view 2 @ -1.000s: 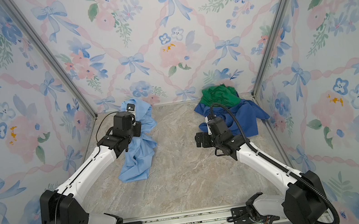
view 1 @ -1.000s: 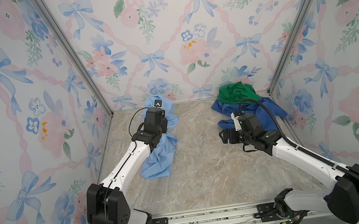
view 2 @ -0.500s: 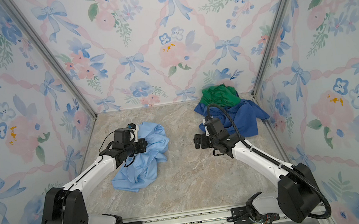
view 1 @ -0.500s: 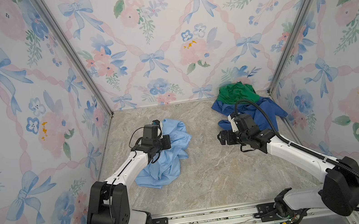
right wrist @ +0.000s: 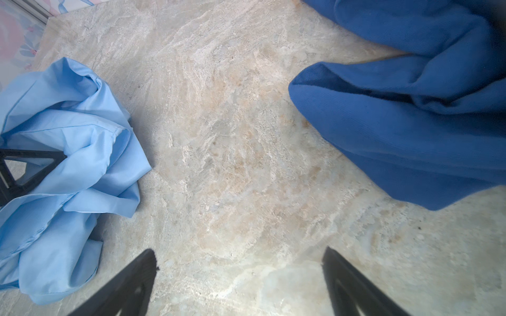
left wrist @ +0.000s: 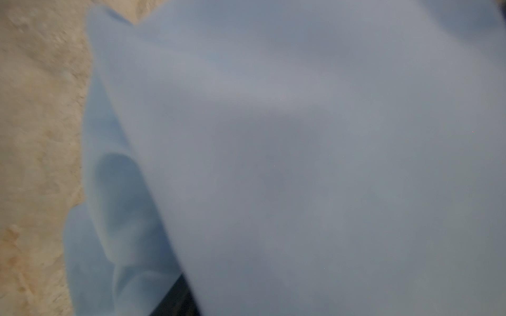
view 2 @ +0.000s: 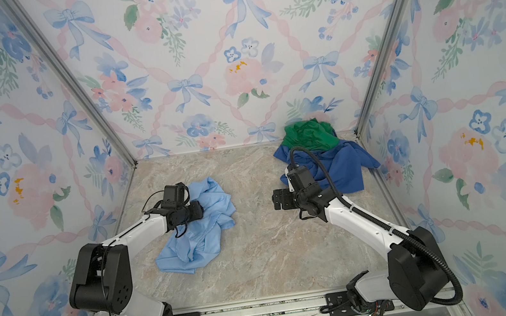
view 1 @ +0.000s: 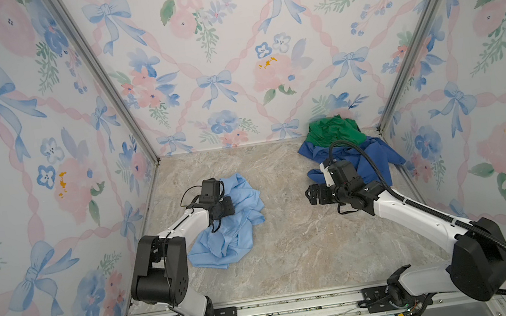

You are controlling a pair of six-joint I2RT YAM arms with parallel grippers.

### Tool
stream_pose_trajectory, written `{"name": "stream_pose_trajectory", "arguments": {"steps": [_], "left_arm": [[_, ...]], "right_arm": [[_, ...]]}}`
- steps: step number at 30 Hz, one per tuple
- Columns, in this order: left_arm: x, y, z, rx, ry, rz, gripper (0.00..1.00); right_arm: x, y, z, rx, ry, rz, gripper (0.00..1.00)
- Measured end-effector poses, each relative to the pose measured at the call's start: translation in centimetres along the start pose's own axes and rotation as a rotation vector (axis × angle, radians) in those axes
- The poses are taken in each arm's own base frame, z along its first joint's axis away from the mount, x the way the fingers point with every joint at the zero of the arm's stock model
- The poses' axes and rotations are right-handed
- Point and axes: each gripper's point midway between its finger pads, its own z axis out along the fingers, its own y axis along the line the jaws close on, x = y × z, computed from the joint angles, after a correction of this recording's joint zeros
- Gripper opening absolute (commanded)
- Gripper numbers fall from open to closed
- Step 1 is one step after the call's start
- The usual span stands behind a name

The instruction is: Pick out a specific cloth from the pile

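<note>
The cloth (view 1: pixel 240 221) (view 2: pixel 208 229), light sky-blue, lies crumpled on the marble table at the left, apart from the pile. My left gripper (view 1: pixel 226 208) sits low on its upper folds. In the left wrist view the cloth (left wrist: pixel 301 136) covers nearly everything and hides the jaws; in the right wrist view the cloth (right wrist: pixel 68 131) drapes round one black finger. The pile sits in the back right corner: a green garment (view 1: pixel 332 132) on a dark blue one (view 1: pixel 370 162) (right wrist: pixel 410 123). My right gripper (view 1: pixel 312 195) (right wrist: pixel 239 262) hangs open over bare table beside the pile.
Flowered walls (view 1: pixel 43 161) close in the table on three sides, with metal posts (view 1: pixel 107 85) at the back corners. A metal rail (view 1: pixel 266 311) with both arm bases runs along the front. Bare marble (view 1: pixel 288 227) lies between the cloth and the pile.
My left arm has come down and forward with the light-blue cloth, which hung from it a second ago and now lies bunched on the table. The right gripper has barely moved.
</note>
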Motion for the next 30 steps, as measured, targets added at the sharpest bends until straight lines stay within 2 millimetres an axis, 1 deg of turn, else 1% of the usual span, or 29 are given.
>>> {"name": "stream_pose_trajectory", "arguments": {"steps": [2, 3, 4, 7, 9, 11, 12, 13, 15, 17, 20, 22, 24, 26, 30], "left_arm": [[-1.3, 0.2, -1.1, -0.03, -0.036, 0.017, 0.71], [-1.7, 0.3, -1.7, -0.04, -0.05, 0.022, 0.79], [-2.2, 0.4, -2.6, -0.05, -0.072, 0.023, 0.84], [-3.4, 0.5, -5.7, -0.052, -0.139, 0.016, 0.88], [-4.1, 0.3, -8.0, -0.035, -0.196, -0.001, 0.89], [-4.3, 0.1, -10.0, 0.0, -0.244, -0.046, 0.89], [-4.1, 0.0, -10.7, 0.017, -0.258, -0.076, 0.89], [-3.6, 0.1, -11.2, 0.037, -0.266, -0.123, 0.89], [-1.5, 0.4, -11.6, 0.066, -0.256, -0.239, 0.98], [1.8, 1.3, -11.4, 0.072, -0.217, -0.379, 0.98], [5.8, 2.8, -11.0, 0.021, -0.145, -0.554, 0.98], [7.2, 3.7, -11.1, -0.027, -0.113, -0.656, 0.98], [8.0, 4.5, -10.8, -0.066, -0.084, -0.742, 0.98], [9.2, 5.0, -9.8, -0.11, -0.03, -0.817, 0.98], [11.1, 5.1, -7.9, -0.176, 0.06, -0.853, 0.98]], "right_arm": [[0.0, 0.0, 0.0, 0.0, 0.0, -0.001, 0.97], [0.0, 0.0, 0.0, 0.0, 0.0, -0.003, 0.97], [0.0, 0.0, 0.0, 0.0, 0.0, -0.005, 0.97], [0.0, 0.0, 0.0, -0.001, -0.001, -0.009, 0.97], [-0.1, 0.1, 0.2, -0.006, -0.002, -0.015, 0.97], [0.0, 0.2, 0.5, -0.012, 0.003, -0.02, 0.97], [0.1, 0.3, 0.7, -0.014, 0.006, -0.023, 0.97], [0.2, 0.3, 0.9, -0.017, 0.011, -0.026, 0.97], [0.3, 0.4, 1.2, -0.021, 0.019, -0.034, 0.97], [0.3, 0.4, 1.3, -0.025, 0.021, -0.038, 0.97], [0.1, 0.6, 1.3, -0.036, 0.013, -0.043, 0.97], [0.1, 0.8, 1.4, -0.046, 0.011, -0.044, 0.97], [0.1, 0.9, 1.6, -0.053, 0.013, -0.045, 0.97], [0.3, 0.9, 2.0, -0.055, 0.023, -0.047, 0.97], [0.9, 1.0, 2.6, -0.062, 0.047, -0.047, 0.97]]}}
